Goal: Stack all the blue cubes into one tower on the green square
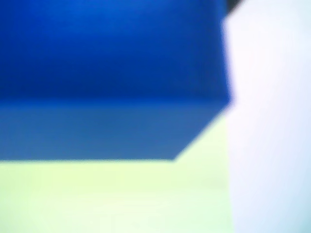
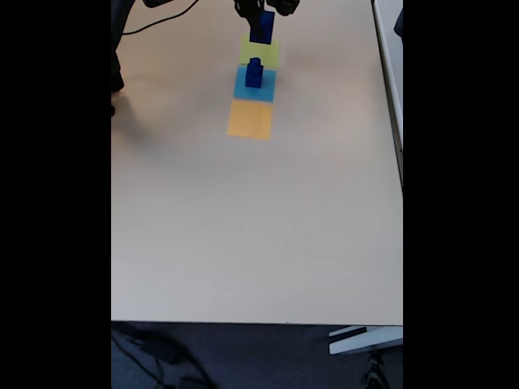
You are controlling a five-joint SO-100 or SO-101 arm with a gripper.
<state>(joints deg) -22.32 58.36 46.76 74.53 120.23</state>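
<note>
In the fixed view my gripper [image 2: 263, 16] reaches in from the top edge and sits on the upper part of a large blue cube [image 2: 262, 29], apparently shut on it. This cube stands over the far part of the green square [image 2: 259, 53]; whether it touches the square I cannot tell. In the blurred wrist view the same blue cube [image 1: 107, 73] looms very close, with the green square [image 1: 112, 199] beneath it. A short stack of smaller blue cubes [image 2: 255, 73] stands on the light-blue square [image 2: 255, 89] just in front.
An orange square [image 2: 250, 119] lies in front of the light-blue one. The arm's base and cables [image 2: 122, 49] sit at the table's far left. The beige table [image 2: 259, 227] stretches toward the near edge, with a white edge strip [image 2: 389, 81] along the right.
</note>
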